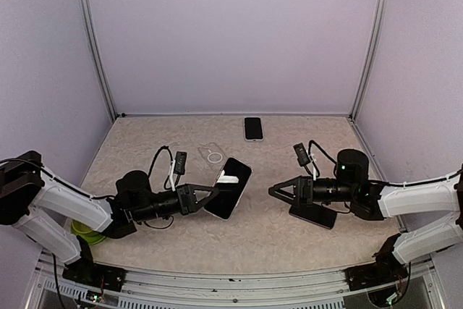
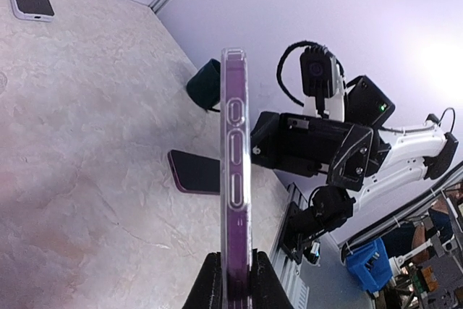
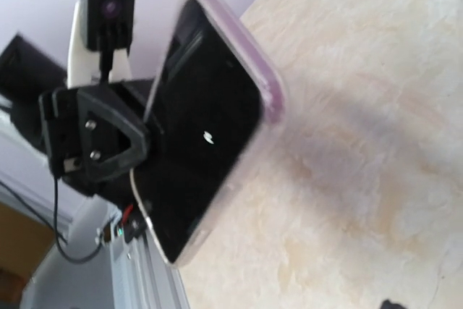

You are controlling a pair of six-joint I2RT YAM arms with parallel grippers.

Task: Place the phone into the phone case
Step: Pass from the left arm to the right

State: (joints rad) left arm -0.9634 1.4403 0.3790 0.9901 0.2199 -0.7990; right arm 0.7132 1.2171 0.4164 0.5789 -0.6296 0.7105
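While the left gripper (image 1: 208, 197) has its jaws clamped on the phone (image 1: 230, 184), apparently cased, long axis slanting across them, the right gripper (image 1: 275, 192) faces it, jaws wide, empty

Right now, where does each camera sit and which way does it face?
Top external: fixed above and behind the robot, looking down at the table; both arms show, left gripper shut on the cased phone, right gripper open.
Left wrist: on the left arm, looking along its fingers towards the right arm; cased phone seen edge-on.
Right wrist: on the right arm, facing the cased phone's screen and the left gripper; own fingers hardly visible.
Shared: both wrist views see the cased phone from opposite sides.
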